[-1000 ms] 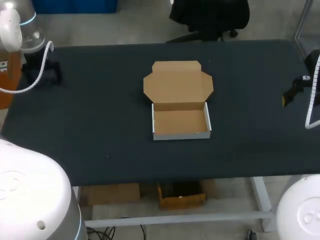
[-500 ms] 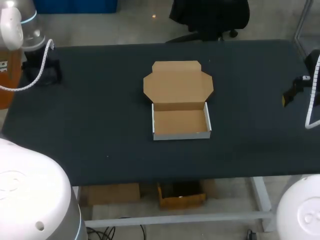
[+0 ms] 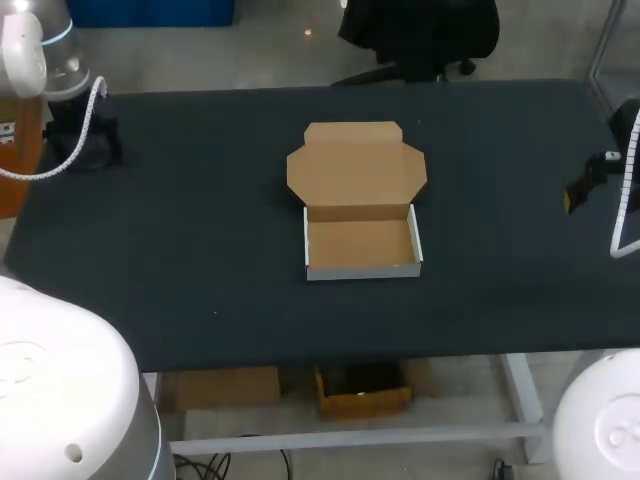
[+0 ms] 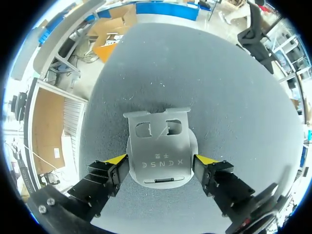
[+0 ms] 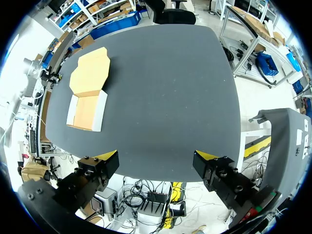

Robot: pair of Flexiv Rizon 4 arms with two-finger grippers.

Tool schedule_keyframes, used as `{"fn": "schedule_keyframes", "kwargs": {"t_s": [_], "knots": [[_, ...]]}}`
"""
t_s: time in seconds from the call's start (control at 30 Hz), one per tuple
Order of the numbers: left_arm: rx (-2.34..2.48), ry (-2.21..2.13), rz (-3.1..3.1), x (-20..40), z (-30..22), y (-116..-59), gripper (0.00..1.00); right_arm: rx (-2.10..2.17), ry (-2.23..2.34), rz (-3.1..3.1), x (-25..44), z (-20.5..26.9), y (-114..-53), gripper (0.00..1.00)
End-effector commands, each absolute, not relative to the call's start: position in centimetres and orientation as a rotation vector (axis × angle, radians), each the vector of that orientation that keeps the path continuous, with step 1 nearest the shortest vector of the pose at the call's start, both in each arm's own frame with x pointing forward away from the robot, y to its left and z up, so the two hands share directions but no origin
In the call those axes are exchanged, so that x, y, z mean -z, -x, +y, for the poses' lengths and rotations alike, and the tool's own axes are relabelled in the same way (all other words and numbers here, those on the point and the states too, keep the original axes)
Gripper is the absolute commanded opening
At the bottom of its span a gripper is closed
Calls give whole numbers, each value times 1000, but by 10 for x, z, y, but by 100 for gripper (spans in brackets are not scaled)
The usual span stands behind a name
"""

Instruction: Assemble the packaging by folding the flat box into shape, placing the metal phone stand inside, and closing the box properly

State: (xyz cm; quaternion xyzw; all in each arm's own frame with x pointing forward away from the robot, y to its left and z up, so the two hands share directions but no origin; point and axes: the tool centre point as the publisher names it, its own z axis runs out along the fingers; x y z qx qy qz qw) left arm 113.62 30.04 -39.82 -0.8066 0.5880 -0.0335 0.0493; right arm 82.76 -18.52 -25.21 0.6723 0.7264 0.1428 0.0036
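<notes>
Table [image 3: 200, 250], dark top: 1.
Cardboard box [image 3: 358, 243], shallow, brown inside, white outside: 1.
- hinged lid [image 3: 356, 165], laid open flat: 1
- side flaps on lid: 2
- upright walls: 4

Metal phone stand [image 4: 160, 156], grey: 1.
- cut-out openings in its plate: 2

Robot arms: 2.
- left arm [image 3: 45, 55]: 1
- right arm [image 3: 628, 180]: 1

Grippers: 2.
- left gripper [image 4: 161, 160]: 1
- right gripper [image 5: 156, 157]: 1

White cables on arms: 2.
- left cable [image 3: 92, 110]: 1
- right cable [image 3: 624, 200]: 1
</notes>
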Motion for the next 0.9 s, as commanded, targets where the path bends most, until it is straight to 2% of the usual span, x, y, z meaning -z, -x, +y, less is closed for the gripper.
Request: {"fn": "schedule_keyframes", "kwargs": {"t_s": [0.03,0.53,0.9], "knots": [[95,2466,1796,400,302,-1141,80,-445,-2108,2281,250,-186,-826,100],[102,2466,1807,400,300,-1143,82,-445,-2108,2281,250,-186,-826,100],[95,2470,1806,401,300,-1144,79,-445,-2108,2281,250,-186,-826,100]]}}
